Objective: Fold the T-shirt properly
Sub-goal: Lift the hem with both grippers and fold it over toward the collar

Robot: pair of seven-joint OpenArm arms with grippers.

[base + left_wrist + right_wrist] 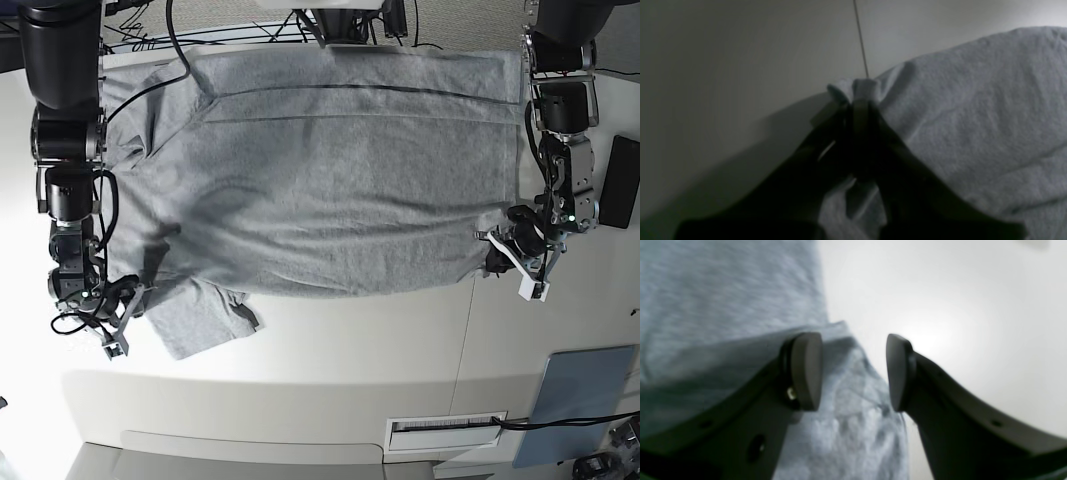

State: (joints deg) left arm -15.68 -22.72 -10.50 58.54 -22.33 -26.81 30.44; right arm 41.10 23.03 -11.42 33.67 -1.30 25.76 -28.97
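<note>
The heather-grey T-shirt (340, 170) lies spread on the white table (330, 350), plain side up; no lettering shows. One short sleeve (200, 318) sticks out at the lower left. My left gripper (500, 256) is at the shirt's lower right corner. In the left wrist view it (857, 100) is shut on a pinched fold of the grey fabric (973, 110). My right gripper (130, 320) is just left of the sleeve. In the right wrist view it (853, 371) is open and empty, over the edge of the fabric (846, 426).
A black flat object (621, 182) lies at the right edge. A grey-blue panel (580, 400) sits at the lower right. A slotted white strip (445, 428) runs along the front. Cables (150, 40) hang at the back left. A table seam (463, 340) runs below my left gripper.
</note>
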